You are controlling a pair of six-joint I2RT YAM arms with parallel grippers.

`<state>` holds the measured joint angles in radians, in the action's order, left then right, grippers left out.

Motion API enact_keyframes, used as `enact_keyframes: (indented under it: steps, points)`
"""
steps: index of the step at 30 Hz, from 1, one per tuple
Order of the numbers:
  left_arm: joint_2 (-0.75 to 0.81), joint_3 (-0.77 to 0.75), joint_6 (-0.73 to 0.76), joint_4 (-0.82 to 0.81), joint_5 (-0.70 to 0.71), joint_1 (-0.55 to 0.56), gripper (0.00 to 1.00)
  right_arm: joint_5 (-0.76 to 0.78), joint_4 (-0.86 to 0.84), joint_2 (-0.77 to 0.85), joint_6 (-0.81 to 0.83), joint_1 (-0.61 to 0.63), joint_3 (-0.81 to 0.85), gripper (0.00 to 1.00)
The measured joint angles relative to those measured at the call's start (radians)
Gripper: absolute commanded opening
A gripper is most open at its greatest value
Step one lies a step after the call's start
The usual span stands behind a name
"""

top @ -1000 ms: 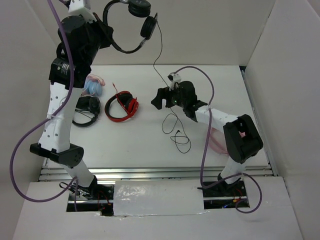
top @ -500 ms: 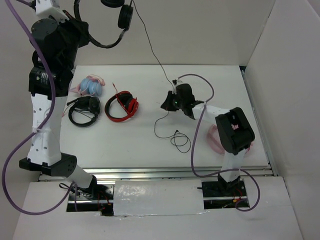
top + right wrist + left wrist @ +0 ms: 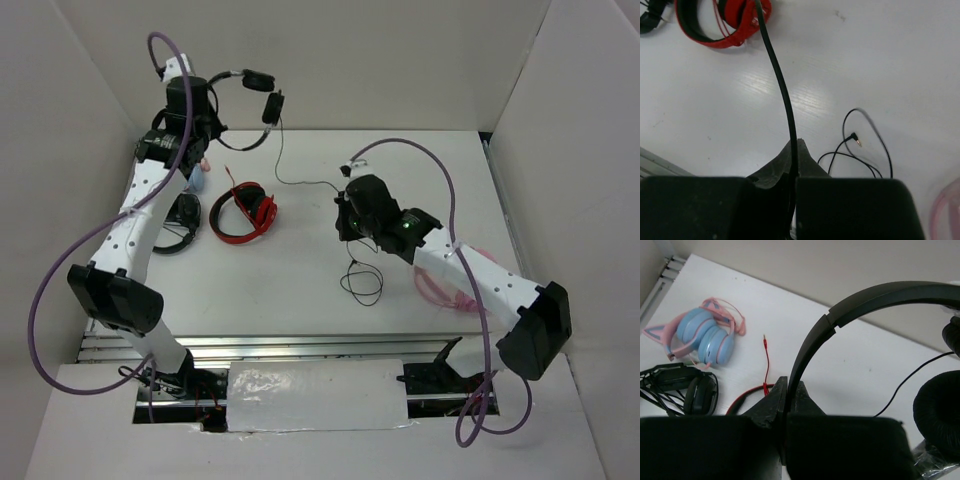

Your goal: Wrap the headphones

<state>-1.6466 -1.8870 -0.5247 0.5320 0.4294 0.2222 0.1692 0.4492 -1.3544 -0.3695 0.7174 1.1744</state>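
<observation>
The black headphones (image 3: 262,92) hang in the air at the back left, above the table. My left gripper (image 3: 212,100) is shut on their thin headband (image 3: 860,300), which passes between the fingertips of the left gripper (image 3: 788,385). One round earcup (image 3: 940,415) shows at the right of the left wrist view. The thin black cable (image 3: 290,180) drops from an earcup and runs across to my right gripper (image 3: 345,215). In the right wrist view the cable (image 3: 780,85) is pinched in my shut right gripper (image 3: 795,147). Its loose end loops on the table, ending in the plug (image 3: 856,139).
Red-and-black headphones (image 3: 243,213) lie left of centre on the table. A bulkier black headset (image 3: 175,222) and blue-and-pink headphones (image 3: 705,337) lie beyond them at the far left. A pink object (image 3: 450,290) lies under the right arm. White walls enclose the table.
The right gripper was open beside the cable and has shut on it. The left arm swung left, then brought the headphones lower and rightward. The right arm's elbow swung out to the right.
</observation>
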Motion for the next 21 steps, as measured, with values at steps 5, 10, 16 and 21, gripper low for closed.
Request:
enact_keyframes:
  steps: [5,10,16,21]
  points:
    - [-0.024,0.115,0.053,-0.097,-0.001,0.072,0.0,0.094,0.196,-0.037,0.17,0.115,0.273,0.0]
    - [0.007,0.349,0.139,-0.246,-0.124,0.136,0.0,0.116,0.267,-0.064,0.387,0.174,0.463,0.0]
    - [0.094,0.572,0.271,-0.357,-0.28,0.204,0.0,0.152,0.317,-0.133,0.595,0.16,0.583,0.0]
    - [0.231,0.731,0.364,-0.457,-0.401,0.233,0.0,0.136,0.317,-0.155,0.684,0.06,0.586,0.0]
